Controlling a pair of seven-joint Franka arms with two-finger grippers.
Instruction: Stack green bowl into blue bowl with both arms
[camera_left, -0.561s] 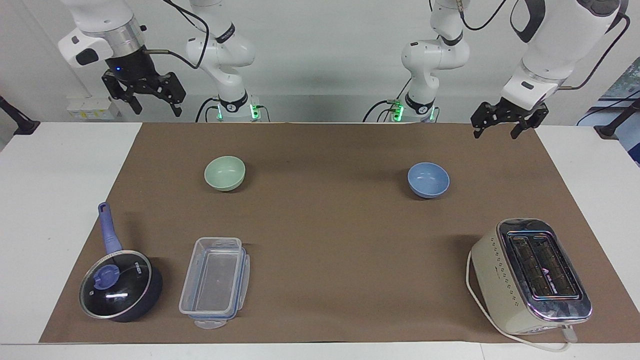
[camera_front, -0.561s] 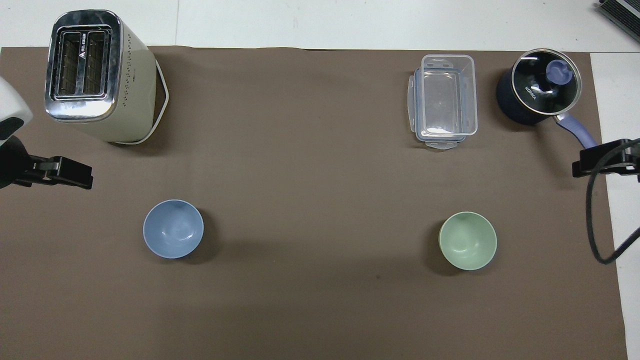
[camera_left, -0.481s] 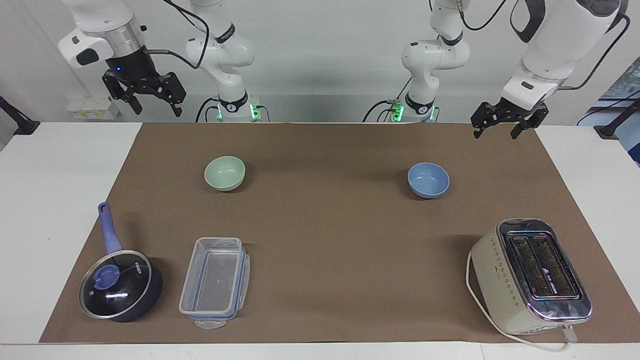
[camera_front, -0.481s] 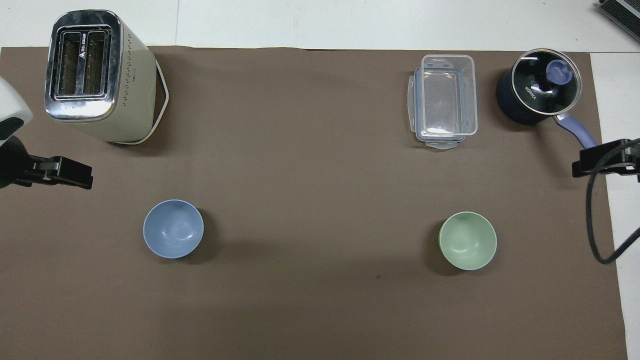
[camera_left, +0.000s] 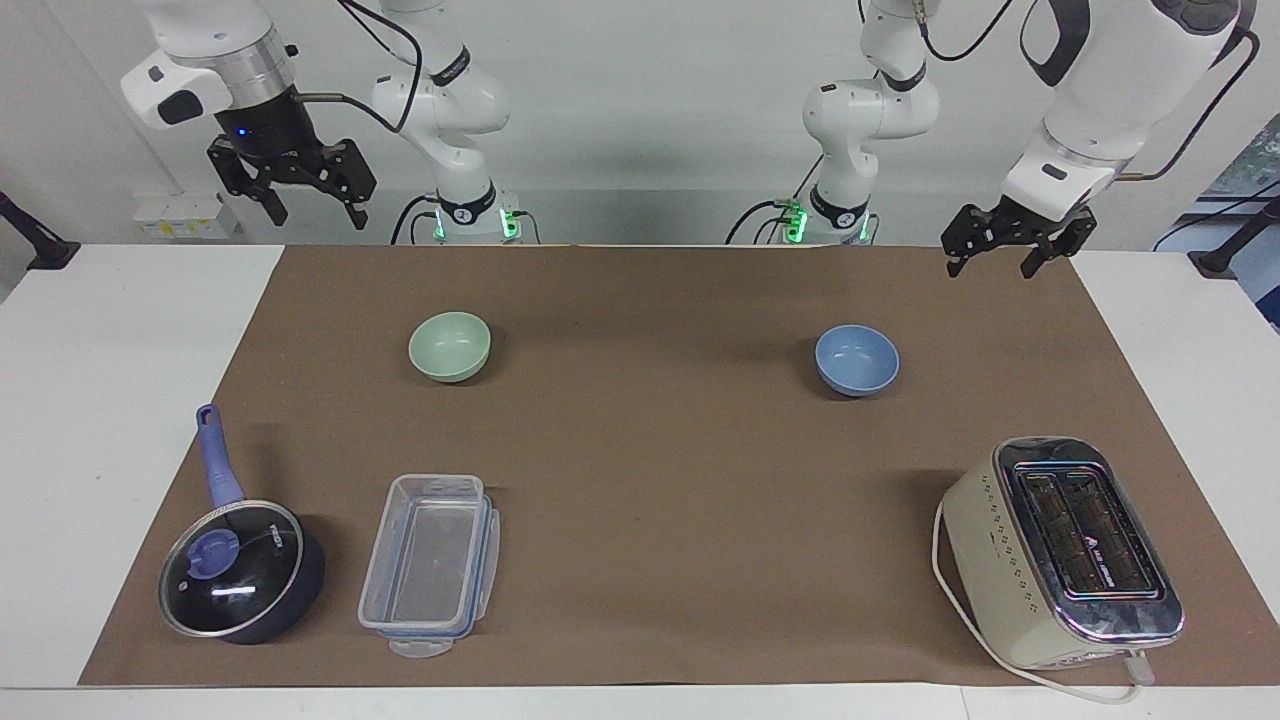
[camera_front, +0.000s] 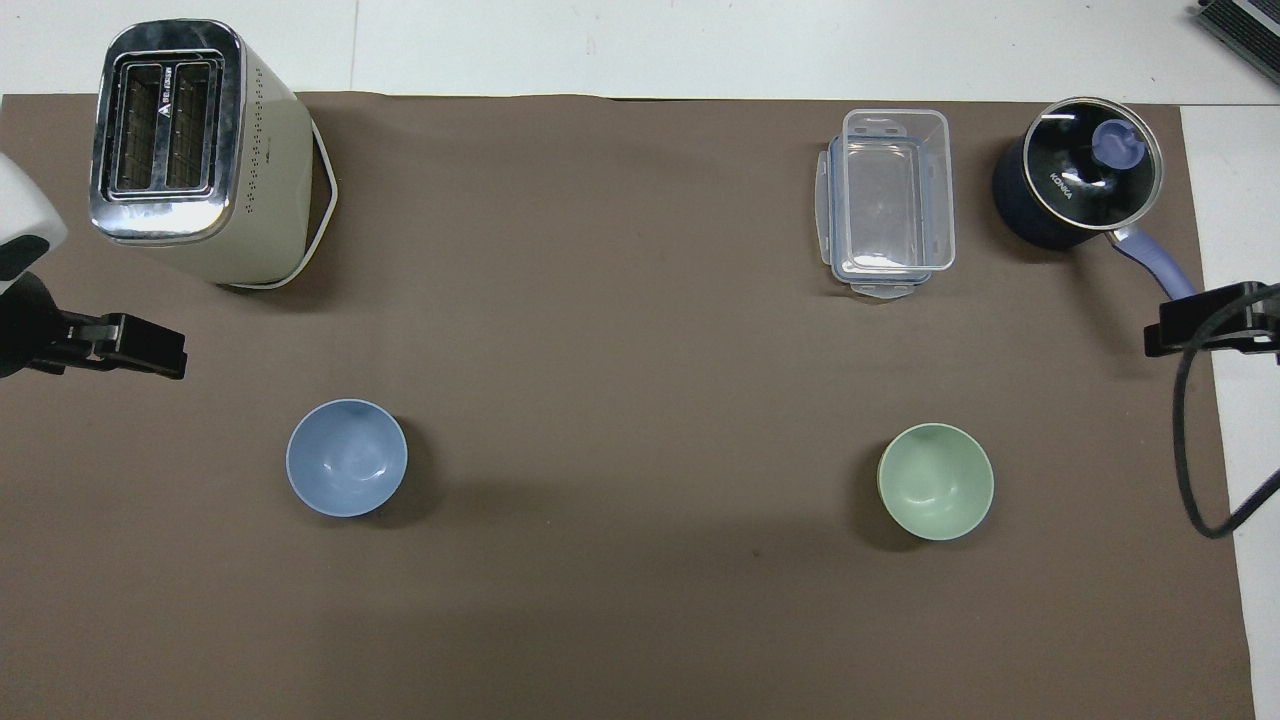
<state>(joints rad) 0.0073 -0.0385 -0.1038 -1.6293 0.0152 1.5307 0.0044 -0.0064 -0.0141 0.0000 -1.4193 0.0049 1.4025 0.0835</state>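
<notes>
The green bowl (camera_left: 450, 346) stands upright and empty on the brown mat toward the right arm's end; it also shows in the overhead view (camera_front: 936, 481). The blue bowl (camera_left: 857, 360) stands upright and empty toward the left arm's end, also in the overhead view (camera_front: 347, 457). The bowls are far apart. My right gripper (camera_left: 315, 218) hangs open and empty, high over the right arm's end of the table, clear of the green bowl. My left gripper (camera_left: 990, 268) hangs open and empty over the mat's edge at the left arm's end, clear of the blue bowl.
A cream toaster (camera_left: 1062, 552) with a cord stands farther from the robots than the blue bowl. A clear plastic container (camera_left: 430, 563) and a dark lidded pan (camera_left: 240, 582) with a blue handle stand farther from the robots than the green bowl.
My right gripper has barely moved. The left gripper and both bowls have not moved.
</notes>
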